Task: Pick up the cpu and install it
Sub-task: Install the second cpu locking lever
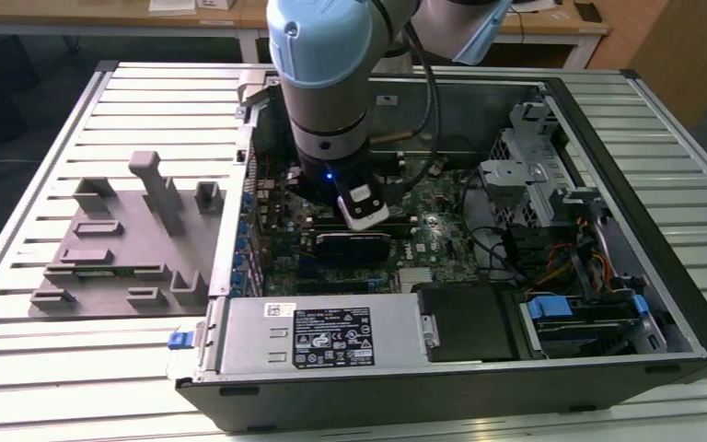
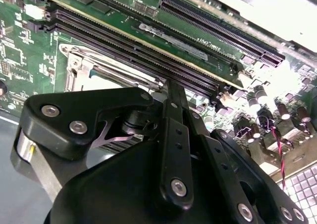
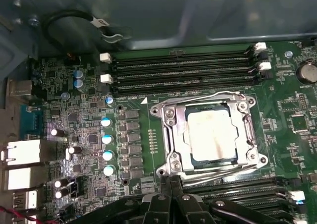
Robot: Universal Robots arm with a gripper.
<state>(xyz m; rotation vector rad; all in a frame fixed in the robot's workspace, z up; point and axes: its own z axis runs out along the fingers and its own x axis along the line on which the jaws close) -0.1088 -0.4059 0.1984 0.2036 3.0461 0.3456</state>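
The arm point(image 1: 329, 83) is a thick round column, pale blue at its upper joint cap and dull grey below, ending in a black wrist collar with a small blue light. A white camera block point(image 1: 364, 206) is fixed just beneath that collar, and a black cable runs alongside the column. In the second wrist view the claw point(image 2: 168, 92) is matt black linkage plates joined by silver hex screws.

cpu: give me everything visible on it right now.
The cpu is a flat square chip with a pale silvery metal top, faintly smudged tan. In the first wrist view it lies level in the motherboard socket, framed by the metal retention bracket, between memory slots. The gripper sits beside the socket without touching it.
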